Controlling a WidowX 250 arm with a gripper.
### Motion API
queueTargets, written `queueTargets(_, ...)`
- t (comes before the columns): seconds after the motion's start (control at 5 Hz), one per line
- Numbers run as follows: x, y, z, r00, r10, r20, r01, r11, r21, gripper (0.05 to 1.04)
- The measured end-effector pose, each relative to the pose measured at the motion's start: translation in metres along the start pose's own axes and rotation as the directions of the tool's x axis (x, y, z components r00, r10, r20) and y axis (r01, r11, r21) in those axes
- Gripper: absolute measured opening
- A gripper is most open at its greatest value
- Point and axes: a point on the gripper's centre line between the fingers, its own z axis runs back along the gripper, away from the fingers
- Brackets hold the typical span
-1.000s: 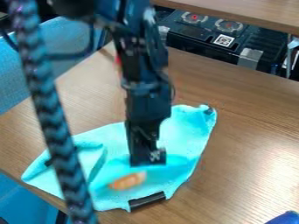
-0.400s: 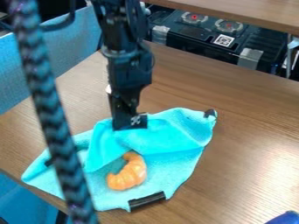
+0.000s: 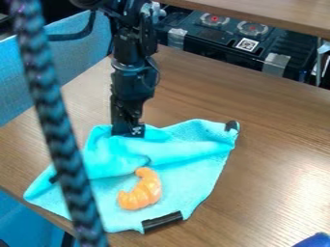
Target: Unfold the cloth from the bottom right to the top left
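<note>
One cam view, fixed, from above the tabletop [image 3: 277, 154], looking down at a slant & across it, w/ the black gear [image 3: 203, 41] beyond at top R. Mid-range: the cloth [image 3: 199, 178] sits low & L of ctr, w/ wood around it. The arm [image 3: 132, 79] comes in from the top, approx. opp. the cam. A braided cord [image 3: 54, 125] crosses v. near the lens, top to btm on the L.

Place: a robotics lab or workshop, by the look of it; which, I cannot tell
Machinery: black robot arm [image 3: 132, 72] over a wood-grain table [image 3: 270, 125]
Equipment: black case [image 3: 209, 39] with round fittings, square code label [image 3: 247, 44], grey tape [image 3: 277, 62]
Surroundings: blue textured panel [image 3: 19, 77], thick patterned cord [image 3: 56, 120]
</note>
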Motion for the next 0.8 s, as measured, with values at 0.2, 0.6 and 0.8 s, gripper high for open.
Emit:
queueTargets(0.2,0.000,0.031,-0.004,0.999,0.040,-0.009,-0.040,0.999,0.023,0.058)
queueTargets(0.6,-0.002,0.079,-0.007,0.996,0.094,0.009,-0.094,0.994,0.053,0.056)
queueTargets(0.8,0.000,0.098,-0.009,0.992,0.127,0.010,-0.128,0.991,0.049,0.056)
